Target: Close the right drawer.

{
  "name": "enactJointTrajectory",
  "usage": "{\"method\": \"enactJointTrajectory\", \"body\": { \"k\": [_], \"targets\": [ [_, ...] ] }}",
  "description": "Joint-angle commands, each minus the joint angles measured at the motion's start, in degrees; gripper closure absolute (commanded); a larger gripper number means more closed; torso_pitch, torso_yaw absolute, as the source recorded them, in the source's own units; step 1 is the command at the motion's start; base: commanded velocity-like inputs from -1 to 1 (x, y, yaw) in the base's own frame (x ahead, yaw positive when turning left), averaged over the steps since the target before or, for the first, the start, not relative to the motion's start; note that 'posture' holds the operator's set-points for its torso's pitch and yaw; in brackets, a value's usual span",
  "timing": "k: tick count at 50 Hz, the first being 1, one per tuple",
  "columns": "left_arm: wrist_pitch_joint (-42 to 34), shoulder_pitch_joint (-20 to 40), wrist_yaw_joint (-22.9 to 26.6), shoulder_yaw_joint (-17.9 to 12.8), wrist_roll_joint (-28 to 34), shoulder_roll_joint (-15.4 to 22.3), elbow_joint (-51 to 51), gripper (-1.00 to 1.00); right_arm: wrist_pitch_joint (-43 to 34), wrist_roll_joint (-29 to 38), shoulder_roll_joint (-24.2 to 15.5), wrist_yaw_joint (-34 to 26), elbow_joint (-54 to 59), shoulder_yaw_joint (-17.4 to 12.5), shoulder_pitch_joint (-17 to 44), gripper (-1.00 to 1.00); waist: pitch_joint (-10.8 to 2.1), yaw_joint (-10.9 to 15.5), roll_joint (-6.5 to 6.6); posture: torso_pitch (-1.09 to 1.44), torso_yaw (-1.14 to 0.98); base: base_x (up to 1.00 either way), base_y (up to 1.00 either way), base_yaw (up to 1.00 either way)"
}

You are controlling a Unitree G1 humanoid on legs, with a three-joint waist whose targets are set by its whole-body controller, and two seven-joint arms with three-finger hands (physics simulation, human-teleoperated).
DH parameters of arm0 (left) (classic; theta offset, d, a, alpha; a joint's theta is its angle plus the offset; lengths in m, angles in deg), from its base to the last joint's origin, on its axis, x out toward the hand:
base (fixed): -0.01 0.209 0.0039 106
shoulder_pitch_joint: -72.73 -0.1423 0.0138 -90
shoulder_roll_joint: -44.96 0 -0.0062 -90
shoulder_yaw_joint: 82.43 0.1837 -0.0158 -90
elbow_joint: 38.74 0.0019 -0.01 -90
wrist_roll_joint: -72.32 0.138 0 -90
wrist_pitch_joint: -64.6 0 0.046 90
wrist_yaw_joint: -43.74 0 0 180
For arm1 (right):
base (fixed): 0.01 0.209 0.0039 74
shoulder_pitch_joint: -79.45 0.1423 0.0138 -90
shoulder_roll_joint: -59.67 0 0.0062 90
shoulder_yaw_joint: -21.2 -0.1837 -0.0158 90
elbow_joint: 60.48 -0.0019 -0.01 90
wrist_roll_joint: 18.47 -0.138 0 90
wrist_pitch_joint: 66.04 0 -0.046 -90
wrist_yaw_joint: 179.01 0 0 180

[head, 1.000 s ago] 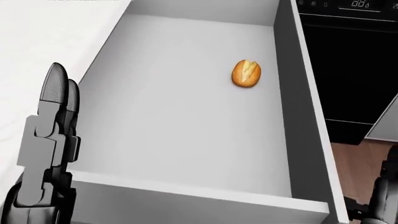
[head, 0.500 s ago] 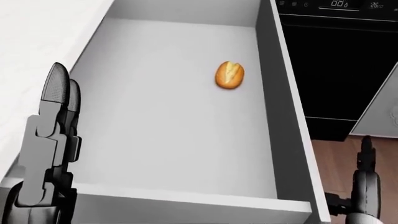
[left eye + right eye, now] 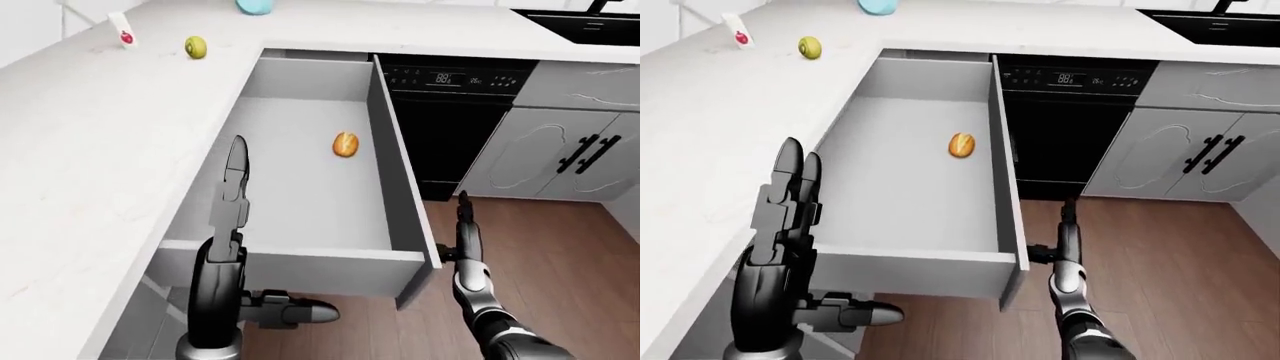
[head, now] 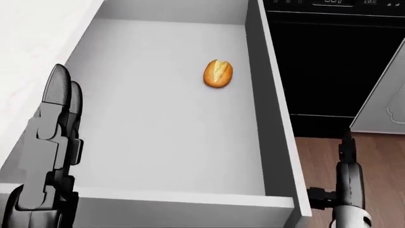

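While fingers (image 3: 236,161) flank drawer (image 3: 300,259)

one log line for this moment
drawer: open | bread roll: inside | left hand: open, raised | right hand: open, beside drawer

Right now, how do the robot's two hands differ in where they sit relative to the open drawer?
The left hand stands upright over the drawer near its front panel, at its left side; the right hand is outside, beyond the drawer's right wall, over the wooden floor. The left hand looks larger in the views, the right smaller and lower. Both point fingers upward, open, holding nothing.
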Motion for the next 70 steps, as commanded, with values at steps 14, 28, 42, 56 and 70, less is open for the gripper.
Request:
{"method": "enactJointTrajectory", "body": {
  "k": [14,28,42,56,70],
  "targets": [
    [1.1,0.6,-0.6,-0.3,-0.1,-0.2,-2.1,-1.00,2.8,3.8,3.1,-2.8,-2.6,2.8,4.4,-1.00,-1.30,0.5,0.04,0.00,0.00,0.00,0.00,0.00],
    [1.1,0.7,-0.5,-0.3,0.0,-0.2,-2.1,-1.00,1.7,6.7,5.0,-3.0,-3.1,4.6,7.4,-1.00,-1.34,0.6,0.29,0.00,0.00,0.00,0.00,0.00],
    [0.9,0.6,-0.4,-0.3,0.0,-0.2,-2.4,-1.00,0.1,10.4,8.2,-3.4,-3.9,7.4,10.6,-1.00,-1.14,0.8,0.58,0.00,0.00,0.00,0.00,0.00],
    [0.8,0.6,-0.3,-0.4,-0.1,-0.2,-2.5,-1.00,0.2,13.8,11.1,-3.4,-4.2,9.0,11.9,-1.00,-1.04,0.8,0.83,0.00,0.00,0.00,0.00,0.00],
    [1.1,0.4,-0.3,-0.5,-0.2,-0.2,-2.5,-1.00,0.0,16.4,14.1,-3.4,-4.6,10.5,12.5,-1.00,-1.11,0.8,0.96,0.00,0.00,0.00,0.00,0.00]
  ]
}}
